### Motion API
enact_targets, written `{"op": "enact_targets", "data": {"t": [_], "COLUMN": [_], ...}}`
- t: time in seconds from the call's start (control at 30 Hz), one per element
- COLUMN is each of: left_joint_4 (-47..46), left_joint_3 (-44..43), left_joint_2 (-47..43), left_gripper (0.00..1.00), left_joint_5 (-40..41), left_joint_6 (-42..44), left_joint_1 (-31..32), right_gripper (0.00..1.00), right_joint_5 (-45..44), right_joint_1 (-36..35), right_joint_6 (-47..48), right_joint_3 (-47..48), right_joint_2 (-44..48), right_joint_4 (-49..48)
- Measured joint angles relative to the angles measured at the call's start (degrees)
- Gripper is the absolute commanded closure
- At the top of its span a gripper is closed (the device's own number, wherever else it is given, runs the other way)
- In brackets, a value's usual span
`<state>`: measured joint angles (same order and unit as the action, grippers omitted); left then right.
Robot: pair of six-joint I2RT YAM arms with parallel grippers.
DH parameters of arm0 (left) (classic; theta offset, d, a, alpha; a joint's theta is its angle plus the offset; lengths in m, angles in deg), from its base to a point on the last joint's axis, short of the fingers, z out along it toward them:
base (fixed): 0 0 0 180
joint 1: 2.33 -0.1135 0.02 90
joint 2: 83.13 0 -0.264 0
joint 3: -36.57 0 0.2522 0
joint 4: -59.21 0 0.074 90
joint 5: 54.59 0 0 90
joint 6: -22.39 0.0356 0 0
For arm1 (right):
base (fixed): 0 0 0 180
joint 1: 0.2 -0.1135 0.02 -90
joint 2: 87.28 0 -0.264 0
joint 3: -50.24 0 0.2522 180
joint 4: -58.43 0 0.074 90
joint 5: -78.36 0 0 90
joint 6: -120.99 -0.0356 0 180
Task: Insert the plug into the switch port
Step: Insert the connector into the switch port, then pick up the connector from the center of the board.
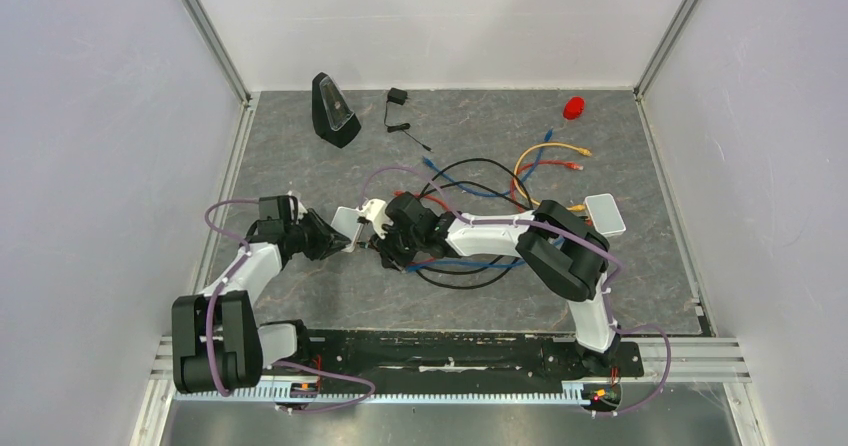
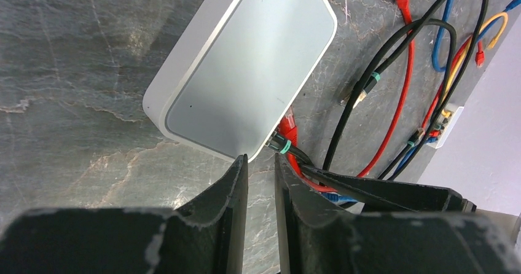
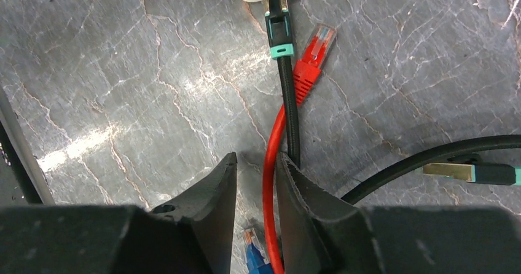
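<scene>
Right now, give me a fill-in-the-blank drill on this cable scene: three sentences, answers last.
The plug at the edge of the white box has a ___ cable. The loose plug lying beside it is ___. Seen from above, the black wedge device stands ___ of the small black adapter.
Missing words: black; red; left.

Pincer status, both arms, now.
Left pincer: narrowly open, empty, tips at the switch edge.
Right pincer: narrowly open, red cable passing loose through the gap.
</scene>
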<state>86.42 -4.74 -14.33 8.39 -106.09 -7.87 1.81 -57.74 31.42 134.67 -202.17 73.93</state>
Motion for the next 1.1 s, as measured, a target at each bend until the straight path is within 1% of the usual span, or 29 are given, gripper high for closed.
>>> {"op": "enact_targets", "data": {"t": [0.07, 0.13, 0.3, 0.43, 0.57, 0.7, 0.97, 1.1], "left_joint_4": [-0.5, -1.1, -2.8, -4.0, -4.3, -3.9, -2.0, 2.1], "left_joint_3": [0.0, 0.0, 0.0, -1.3, -3.3, -4.2, -4.8, -5.7], "left_joint_2": [0.3, 1.0, 2.9, 4.9, 6.8, 6.9, 6.9, 4.3], "left_gripper": [0.72, 0.72, 0.72, 0.73, 0.73, 0.72, 0.72, 0.71], "left_joint_5": [0.0, 0.2, 0.0, 0.2, 1.2, 2.9, 4.3, 6.6], "left_joint_6": [-0.1, -0.1, -1.1, -2.0, -2.1, -2.0, -1.9, -1.0], "left_joint_1": [0.1, 0.1, 0.1, 0.1, 0.1, 0.2, 0.2, 0.2], "right_gripper": [0.71, 0.76, 1.0, 1.0, 1.0, 1.0, 1.0, 1.0], "right_joint_5": [-0.1, -0.4, -1.4, 0.0, 4.4, 8.5, 17.2, 20.8], "right_joint_1": [0.0, 0.0, 0.0, 0.0, 0.0, 0.0, 1.6, 4.1], "right_joint_6": [0.0, 0.0, 0.8, 2.8, 5.7, 7.0, 5.2, 4.1], "right_joint_3": [0.3, 0.4, 0.5, 0.5, 0.6, 0.5, -0.2, -0.2], "right_joint_2": [-0.4, -0.6, -0.9, -1.0, -1.0, -0.2, 2.1, 2.1], "right_joint_4": [-0.2, -0.6, -1.3, -1.4, -0.2, 1.4, 1.8, 2.0]}}
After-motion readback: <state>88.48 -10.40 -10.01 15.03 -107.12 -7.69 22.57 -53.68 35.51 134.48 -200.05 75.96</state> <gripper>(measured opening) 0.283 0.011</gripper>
